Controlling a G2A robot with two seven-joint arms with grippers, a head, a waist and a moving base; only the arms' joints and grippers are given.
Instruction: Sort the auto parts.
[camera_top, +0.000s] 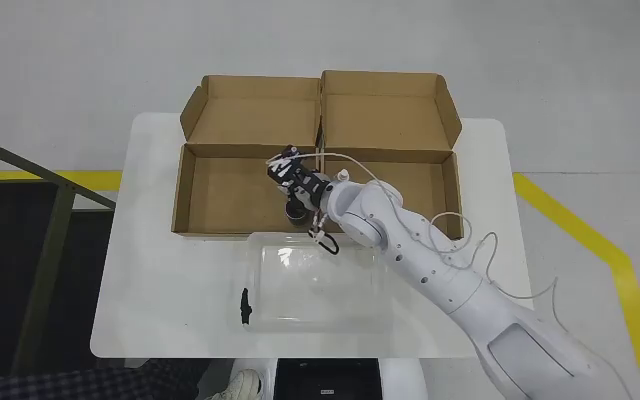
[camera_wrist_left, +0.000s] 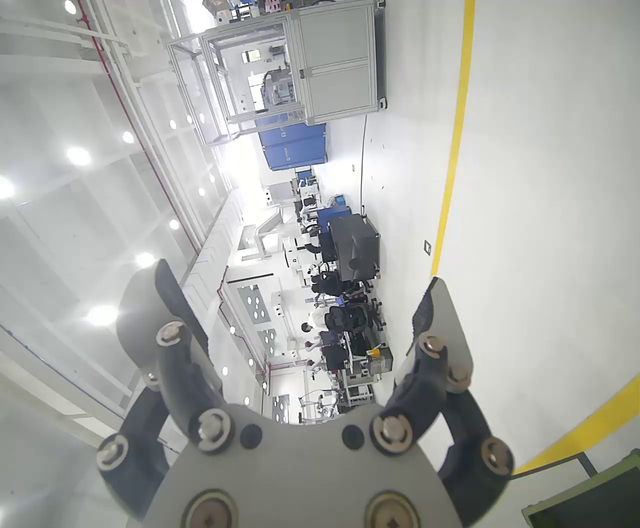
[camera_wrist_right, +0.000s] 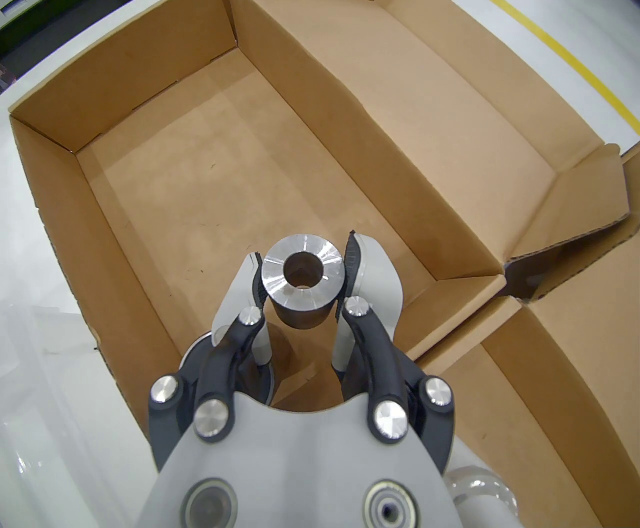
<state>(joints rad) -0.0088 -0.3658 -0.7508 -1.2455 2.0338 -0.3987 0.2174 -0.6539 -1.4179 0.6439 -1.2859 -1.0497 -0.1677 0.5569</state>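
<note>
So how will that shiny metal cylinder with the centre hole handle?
The shiny metal cylinder looks thick-walled, so it is probably rigid and heavy for its size. Its smooth sides may slip in the right gripper. Laid sideways in the brown cardboard box, it could roll.

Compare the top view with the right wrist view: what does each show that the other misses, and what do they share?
Top view adds: a small black part lying at the edge of the clear plastic tray on the white table. Right wrist view adds: the metal bushing with its bright end face and open bore, the right gripper shut on its sides. Both: that gripper held over an open cardboard box, with a second cardboard box alongside it.
</note>
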